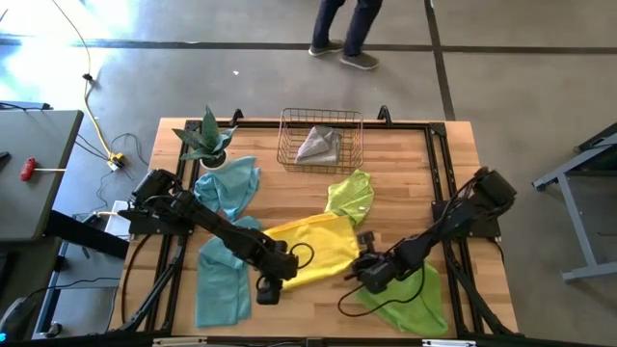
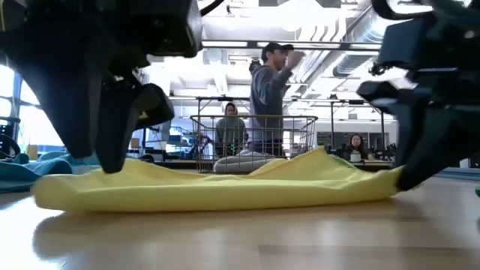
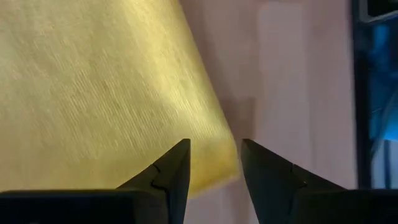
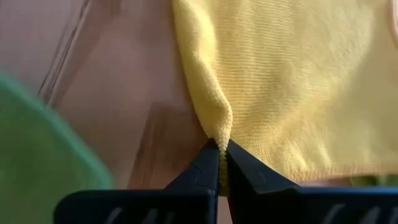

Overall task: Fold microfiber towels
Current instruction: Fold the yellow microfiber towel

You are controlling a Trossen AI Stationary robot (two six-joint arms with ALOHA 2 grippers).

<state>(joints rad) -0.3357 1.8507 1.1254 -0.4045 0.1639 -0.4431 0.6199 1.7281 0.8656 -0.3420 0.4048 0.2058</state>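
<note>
Yellow towel (image 1: pixel 310 247) lies spread across the middle of the wooden table (image 1: pixel 405 183), and I work it with both arms. Going left to right in the overhead view: a teal towel (image 1: pixel 220 280) lies at the near left, another teal towel (image 1: pixel 229 186) sits behind it beside the potted plant (image 1: pixel 206 141). My left gripper (image 1: pixel 267 290) hangs over the yellow towel's near left corner; my left wrist view shows its fingers (image 3: pixel 166 177) apart, the cloth's corner just reaching between them, nothing clamped. The wire basket (image 1: pixel 321 141) stands at the far middle of the table with a grey towel (image 1: pixel 320 146) inside. A lime towel (image 1: pixel 351 197) lies crumpled just behind the yellow one. My right gripper (image 1: pixel 362 274) is at the yellow towel's right edge, its fingers (image 4: pixel 249 174) closed tight on a pinched ridge of the yellow cloth. A second lime towel (image 1: pixel 410 297) lies under my right arm at the near right. In the low view the yellow towel rests flat on the tabletop, slightly peaked near its right end. A person (image 2: pixel 270 97) stands beyond the basket, with others seated behind.
</note>
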